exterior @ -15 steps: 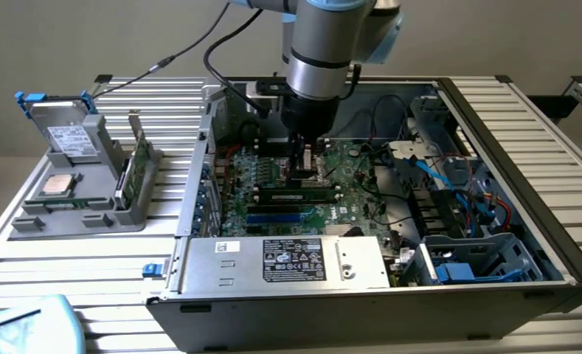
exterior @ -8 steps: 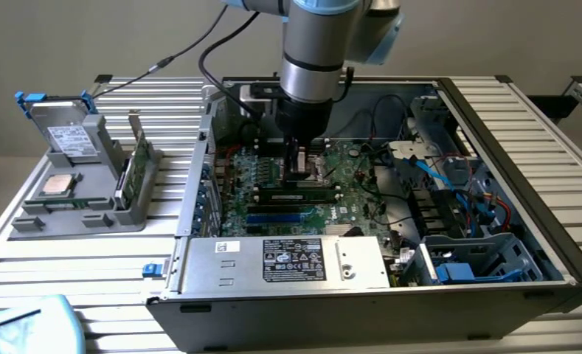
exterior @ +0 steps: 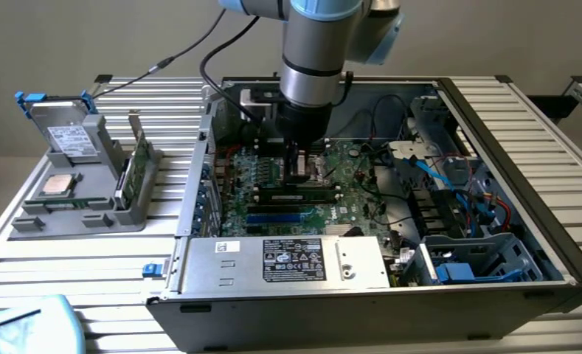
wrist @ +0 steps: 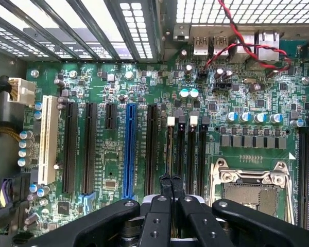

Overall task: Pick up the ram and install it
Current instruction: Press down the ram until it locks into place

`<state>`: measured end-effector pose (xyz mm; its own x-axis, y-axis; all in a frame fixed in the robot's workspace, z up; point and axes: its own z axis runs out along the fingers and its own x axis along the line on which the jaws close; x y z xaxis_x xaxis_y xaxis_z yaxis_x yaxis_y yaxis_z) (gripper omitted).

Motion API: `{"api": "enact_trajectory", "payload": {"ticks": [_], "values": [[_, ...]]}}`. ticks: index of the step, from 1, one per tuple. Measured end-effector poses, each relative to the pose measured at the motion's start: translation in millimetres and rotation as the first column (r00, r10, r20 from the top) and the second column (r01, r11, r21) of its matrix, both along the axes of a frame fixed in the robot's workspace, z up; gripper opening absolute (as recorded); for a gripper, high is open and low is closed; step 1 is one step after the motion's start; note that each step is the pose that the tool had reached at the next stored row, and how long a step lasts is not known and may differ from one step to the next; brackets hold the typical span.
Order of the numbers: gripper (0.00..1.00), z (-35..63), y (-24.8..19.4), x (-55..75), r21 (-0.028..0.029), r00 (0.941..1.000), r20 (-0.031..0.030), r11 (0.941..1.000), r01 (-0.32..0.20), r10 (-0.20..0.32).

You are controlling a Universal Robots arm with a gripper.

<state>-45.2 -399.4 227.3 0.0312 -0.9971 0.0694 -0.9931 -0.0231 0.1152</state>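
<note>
Ram [exterior: 293, 196]: a long dark stick with a pale label, lying along the memory slots near the middle of the motherboard [exterior: 271, 166] – it looks seated there, though how fully cannot be told.
Hand [exterior: 296, 175]: clenched, fingers pressed together with nothing between them; it points straight down, its tips just above the ram, and whether they touch it cannot be told.
Hand, wrist view [wrist: 170, 181]: the closed tips sit over the slot nearest the long black slots, beside the CPU socket [wrist: 252, 185].
Case [exterior: 369, 317]: open-topped, lying on the bench [exterior: 74, 258] towards the exterior view's right edge; the power supply [exterior: 291, 262] sits along its near wall.
Holder [exterior: 123, 214]: grey, on the bench by the exterior view's left edge – well apart from the hand.
In holder: a drive [exterior: 69, 136] with blue clips at the far end, a square silver chip [exterior: 57, 186] nearer, a thin green board [exterior: 138, 168] on edge on the case side.
Blue slot [wrist: 130, 149]: among the black expansion slots, well clear of the fingers.
</note>
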Motion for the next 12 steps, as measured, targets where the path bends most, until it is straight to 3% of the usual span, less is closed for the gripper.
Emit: {"api": "enact_trajectory", "payload": {"ticks": [4, 6, 9, 12], "values": [[0.1, -2.9, 0.0, 0.2, -0.0001, 1.0, -0.0002, 1.0, 0.0, 0.0], [0.1, -1.1, 0.3, 1.7, 0.002, 1.0, -0.0066, 1.0, 0.0, 0.0], [0.1, 7.9, 0.1, 5.1, 0.0004, 0.9998, -0.0197, 1.0, 0.0, 0.0], [0.1, 13.2, 0.0, 13.6, 0.0003, 0.9996, -0.0286, 1.0, 0.0, 0.0]]}}
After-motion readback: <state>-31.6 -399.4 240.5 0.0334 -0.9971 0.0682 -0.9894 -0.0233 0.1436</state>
